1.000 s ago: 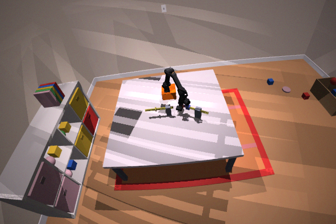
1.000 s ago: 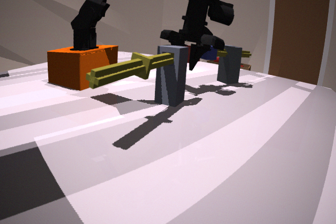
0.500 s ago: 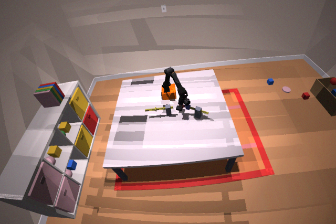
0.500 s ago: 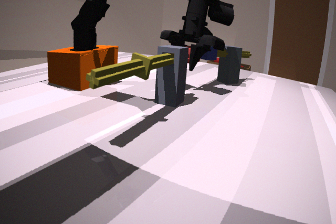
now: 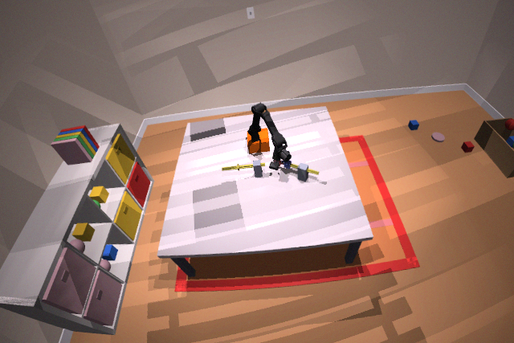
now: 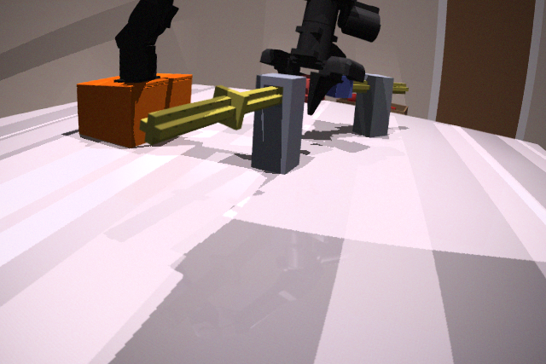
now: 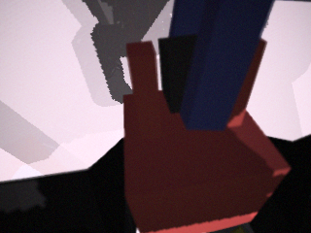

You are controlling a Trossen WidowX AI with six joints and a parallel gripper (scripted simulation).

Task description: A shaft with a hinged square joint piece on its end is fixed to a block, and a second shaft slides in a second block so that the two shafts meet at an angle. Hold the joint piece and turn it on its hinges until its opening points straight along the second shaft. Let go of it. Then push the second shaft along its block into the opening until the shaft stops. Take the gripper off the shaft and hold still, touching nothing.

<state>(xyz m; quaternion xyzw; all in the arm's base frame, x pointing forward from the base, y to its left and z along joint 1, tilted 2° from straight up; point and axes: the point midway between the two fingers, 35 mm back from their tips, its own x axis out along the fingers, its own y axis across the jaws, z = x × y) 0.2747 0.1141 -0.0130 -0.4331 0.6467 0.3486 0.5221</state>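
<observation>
The tool (image 5: 279, 165) (image 6: 288, 87) grips the red joint piece (image 6: 308, 89) (image 7: 194, 160) between the two blocks, beside its blue fork (image 5: 287, 164) (image 6: 343, 87) (image 7: 224, 68). Turn it gently about its hinges, following their arc, until the opening faces the sliding shaft (image 5: 238, 167) (image 6: 198, 113). That shaft is yellow, ridged and collared; the blocks (image 5: 258, 169) (image 5: 303, 172) (image 6: 291, 126) (image 6: 380, 106) are smooth, grey and upright on the tabletop (image 5: 290, 214) (image 6: 397, 201).

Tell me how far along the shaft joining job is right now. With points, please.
Nothing looks finished. In hand: the black gripper (image 6: 310, 87) is shut on the red square joint piece (image 7: 194, 155), beside the dark blue hinge part (image 7: 214, 73). I can't tell whether its opening is lined up. Left: letting go, then sliding the yellow collared shaft (image 5: 238, 167) (image 6: 189, 118), whose collar stands clear of its grey block (image 5: 257, 169) (image 6: 275, 130), into the opening, and backing off.
</observation>
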